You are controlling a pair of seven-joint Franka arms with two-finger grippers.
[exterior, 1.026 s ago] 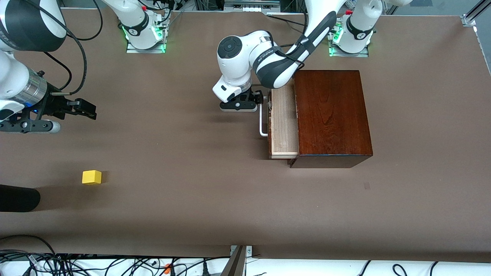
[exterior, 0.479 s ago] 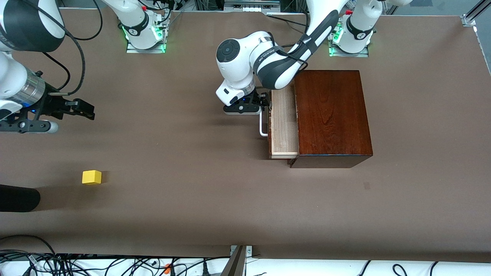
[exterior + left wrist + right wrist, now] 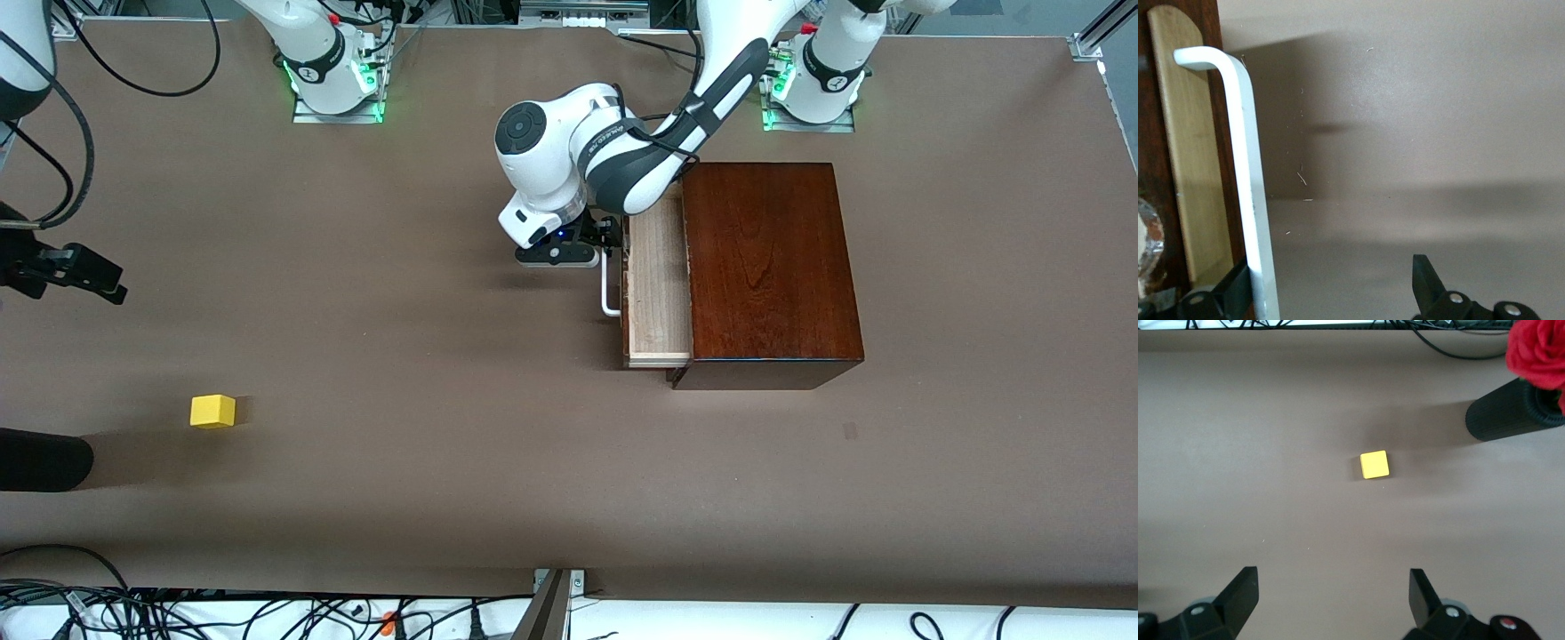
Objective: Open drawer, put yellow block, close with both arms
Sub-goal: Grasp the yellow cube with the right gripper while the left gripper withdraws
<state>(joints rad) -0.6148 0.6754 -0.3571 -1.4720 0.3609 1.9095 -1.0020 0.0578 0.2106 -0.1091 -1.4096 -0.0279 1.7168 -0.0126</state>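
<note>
The drawer (image 3: pixel 658 286) stands partly pulled out of the dark mahogany box (image 3: pixel 770 267), its pale-wood tray showing. My left gripper (image 3: pixel 607 236) is at the end of the white loop handle (image 3: pixel 610 286) that lies farther from the front camera. In the left wrist view the handle (image 3: pixel 1248 167) runs between the open jaws of the left gripper (image 3: pixel 1330 263), close against one finger (image 3: pixel 1235 287). The yellow block (image 3: pixel 212 411) lies on the table toward the right arm's end. My right gripper (image 3: pixel 1331 575) hangs open above the table, with the yellow block (image 3: pixel 1374 464) ahead of it and nothing between its fingers.
A black cylinder (image 3: pixel 40 460) lies close to the yellow block at the table's edge. In the right wrist view the black cylinder (image 3: pixel 1508 410) has a red flower (image 3: pixel 1538 350) at its end. Cables run along the table edge nearest the front camera.
The right arm has swung toward its own end of the table, so only part of it shows in the front view. My left gripper has shifted slightly toward the handle. The drawer has not moved.
</note>
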